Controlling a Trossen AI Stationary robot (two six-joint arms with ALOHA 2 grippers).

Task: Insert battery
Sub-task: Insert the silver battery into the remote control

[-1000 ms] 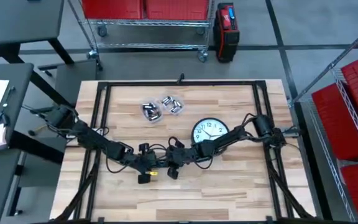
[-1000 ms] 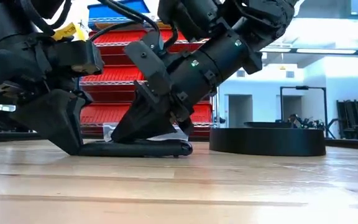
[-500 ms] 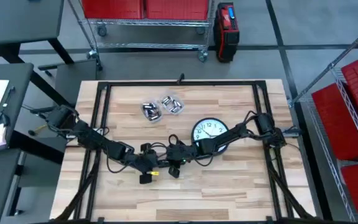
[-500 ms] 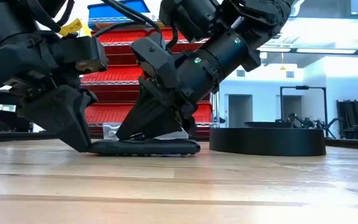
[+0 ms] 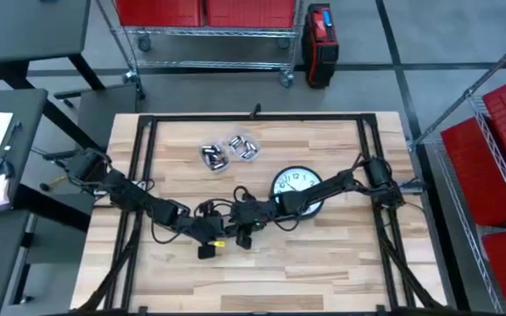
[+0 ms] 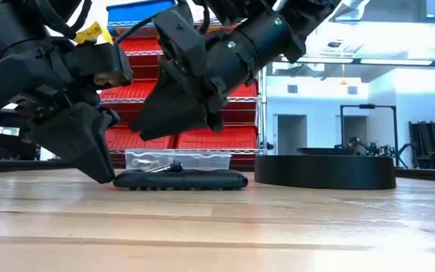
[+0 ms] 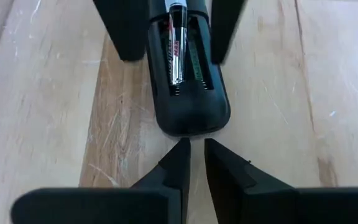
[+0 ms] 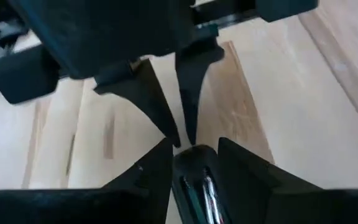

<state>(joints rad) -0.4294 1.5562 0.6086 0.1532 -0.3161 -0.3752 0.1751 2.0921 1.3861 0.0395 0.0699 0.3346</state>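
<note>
A black remote [image 6: 180, 179] lies flat on the table, back up, with its battery compartment [image 7: 188, 59] open. One silver battery [image 7: 176, 46] lies in a slot; the slot beside it is empty. My left gripper [image 7: 196, 155] is shut, its tips at the remote's end. My right gripper [image 6: 174, 128] hangs open above the remote, clear of it. In the left wrist view its fingers [image 7: 123, 31] stand on either side of the remote. In the high view both grippers [image 5: 213, 230] [image 5: 238, 225] meet near the table's middle. My left gripper touches the remote's end [image 6: 117, 179] with the tips of its shut fingers [image 7: 180, 152]. It comes slanting down from the table's left side, along the remote's length. The remote lies flat on the table.
A round wall clock [image 5: 295, 189] lies face up to the right of the grippers; its black rim [image 6: 325, 171] shows in the low view. Two clear containers of batteries [image 5: 228, 151] stand toward the far edge. Bare wood lies along the near edge.
My right gripper has risen off the remote and now hangs clear above it, shifted a little toward the table's left. The remote stays flat on the table with the battery in its compartment. It has slid slightly away from my left gripper's side.
</note>
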